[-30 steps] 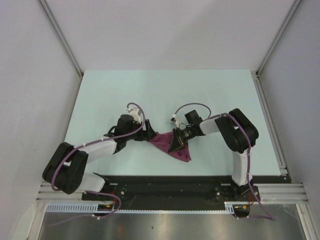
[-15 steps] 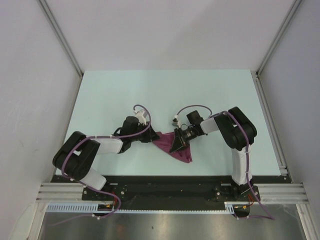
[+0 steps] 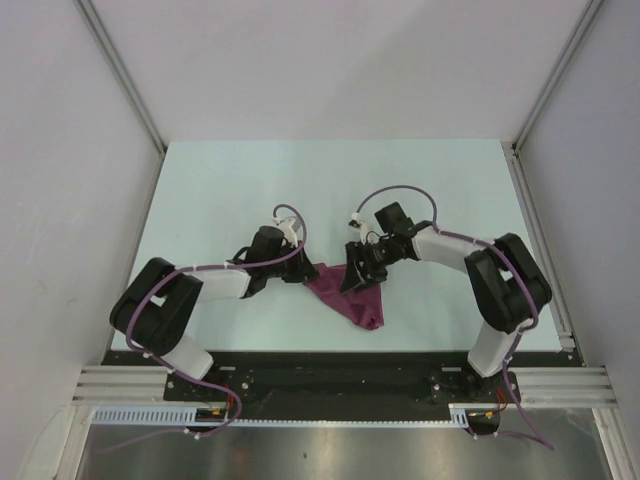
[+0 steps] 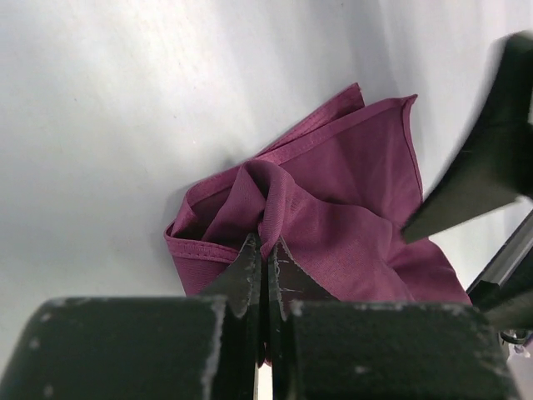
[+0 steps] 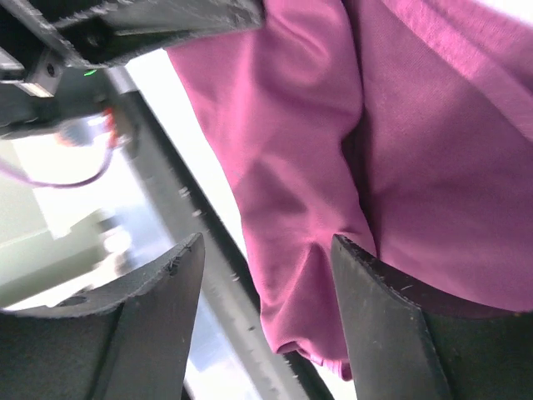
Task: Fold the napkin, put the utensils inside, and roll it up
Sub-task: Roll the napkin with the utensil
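- Pale green table (image 3: 220,190), seen from above, its surface smooth and matte.
- Magenta napkin (image 3: 355,305), bunched into a creased, roughly triangular heap, lies on it near the front edge, around mid-width.

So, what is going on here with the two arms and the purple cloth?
Both arms are at the crumpled magenta napkin on the table. The left gripper is shut on a raised fold of it. The right gripper is open just over the cloth, gripping nothing. No spoon shows in any view.
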Controlling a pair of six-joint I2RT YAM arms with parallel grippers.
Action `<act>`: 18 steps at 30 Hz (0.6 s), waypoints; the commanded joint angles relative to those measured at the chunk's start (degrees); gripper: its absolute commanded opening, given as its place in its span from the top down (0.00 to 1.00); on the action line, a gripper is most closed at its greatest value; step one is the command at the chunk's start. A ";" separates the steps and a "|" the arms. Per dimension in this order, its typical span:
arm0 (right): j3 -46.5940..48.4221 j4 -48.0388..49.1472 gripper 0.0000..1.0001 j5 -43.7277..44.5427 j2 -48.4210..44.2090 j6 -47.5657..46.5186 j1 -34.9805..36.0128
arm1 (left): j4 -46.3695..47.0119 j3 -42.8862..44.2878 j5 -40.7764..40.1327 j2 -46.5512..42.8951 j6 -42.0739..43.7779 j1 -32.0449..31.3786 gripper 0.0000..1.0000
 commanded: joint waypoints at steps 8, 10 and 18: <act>-5.34 12.42 0.26 50.78 -17.57 -4.27 22.27 | -7.25 4.45 0.66 1.43 1.47 -0.46 1.00; -5.52 14.09 0.26 56.06 -16.17 -6.90 25.97 | -7.61 4.72 0.66 1.34 1.47 -0.46 1.00; -4.91 16.12 0.26 59.52 -9.31 -11.75 30.73 | -8.57 5.51 1.10 1.26 1.64 -0.46 1.00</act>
